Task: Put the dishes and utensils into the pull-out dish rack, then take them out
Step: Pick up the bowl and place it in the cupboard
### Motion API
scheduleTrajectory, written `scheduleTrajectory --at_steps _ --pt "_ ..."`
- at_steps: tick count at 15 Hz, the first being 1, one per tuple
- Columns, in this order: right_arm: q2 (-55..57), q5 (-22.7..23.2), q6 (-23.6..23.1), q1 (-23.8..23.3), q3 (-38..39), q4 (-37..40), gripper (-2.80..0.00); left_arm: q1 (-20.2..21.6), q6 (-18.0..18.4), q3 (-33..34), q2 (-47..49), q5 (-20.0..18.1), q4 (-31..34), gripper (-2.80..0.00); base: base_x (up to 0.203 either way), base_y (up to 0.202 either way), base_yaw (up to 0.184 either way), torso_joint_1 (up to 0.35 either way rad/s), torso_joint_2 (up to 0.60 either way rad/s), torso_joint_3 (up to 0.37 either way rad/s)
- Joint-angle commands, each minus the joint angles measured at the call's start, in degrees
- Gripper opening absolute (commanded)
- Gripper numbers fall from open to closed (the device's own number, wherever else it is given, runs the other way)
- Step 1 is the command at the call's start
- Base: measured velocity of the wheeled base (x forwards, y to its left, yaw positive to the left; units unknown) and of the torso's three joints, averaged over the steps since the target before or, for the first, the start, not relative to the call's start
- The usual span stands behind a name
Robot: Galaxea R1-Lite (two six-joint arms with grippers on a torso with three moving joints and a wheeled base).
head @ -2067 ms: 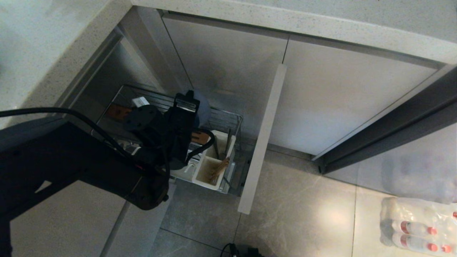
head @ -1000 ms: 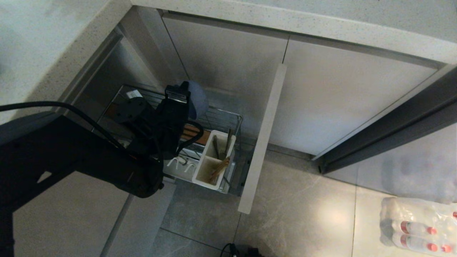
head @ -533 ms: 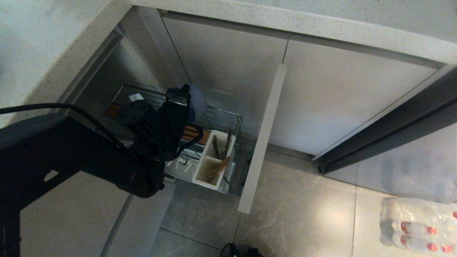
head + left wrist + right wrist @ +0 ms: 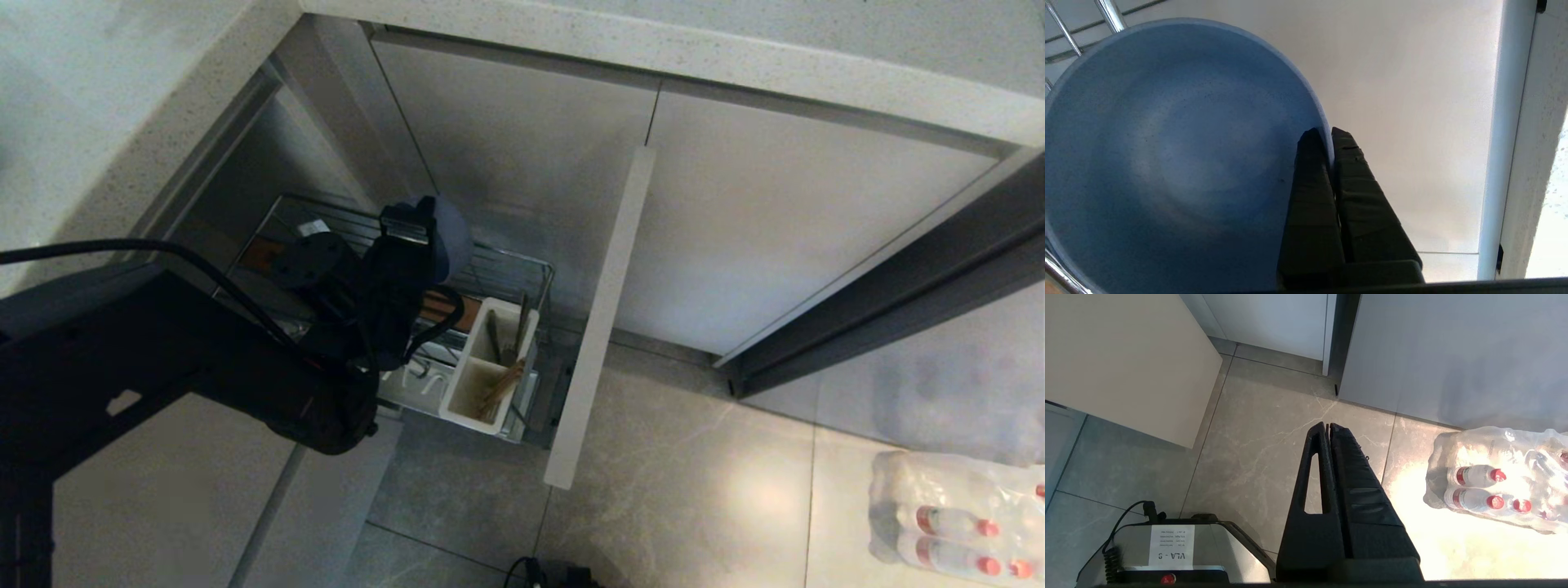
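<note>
My left gripper (image 4: pixel 420 208) is shut on the rim of the dusty-blue bowl (image 4: pixel 449 230), holding it above the pull-out dish rack (image 4: pixel 526 263). In the left wrist view one finger lies inside the bowl (image 4: pixel 1167 143) and the other outside, with the gripper (image 4: pixel 1327 132) clamped on the thin rim. The white caddy (image 4: pixel 467 384) at the rack's front holds the chopsticks (image 4: pixel 502 388) in its near compartment and a slim fork (image 4: pixel 521 325) behind them. A brown wooden strip (image 4: pixel 445 306) shows under the arm. My right gripper (image 4: pixel 1328 425) hangs shut and empty over the floor. The plate is not visible.
The rack's beige front panel (image 4: pixel 600 327) stands out edge-on to the right of the caddy. A pale counter (image 4: pixel 653 49) runs above the closed cabinet doors (image 4: pixel 775 220). A wrapped pack of water bottles (image 4: pixel 955 514) lies on the tiled floor at the right. The robot's base (image 4: pixel 1167 551) is below the right gripper.
Over two seconds my left gripper has carried the bowl a little to the left above the rack. In the last half second it has hardly moved.
</note>
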Motion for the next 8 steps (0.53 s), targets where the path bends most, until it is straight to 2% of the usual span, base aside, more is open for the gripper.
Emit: scheduleTrajectory --at_steps 1,8 --pt "0.1 0.0 0.0 0.0 0.0 0.0 -2.80 0.0 -0.4 -0.1 0.0 0.2 -0.4 -2.80 0.000 0.000 0.000 0.000 0.00 0.000" --pt "0.1 0.0 0.0 0.0 0.0 0.0 -2.80 -0.1 -2.0 0.3 1.8 1.5 -0.4 -2.80 0.000 0.000 0.000 0.000 0.00 0.000"
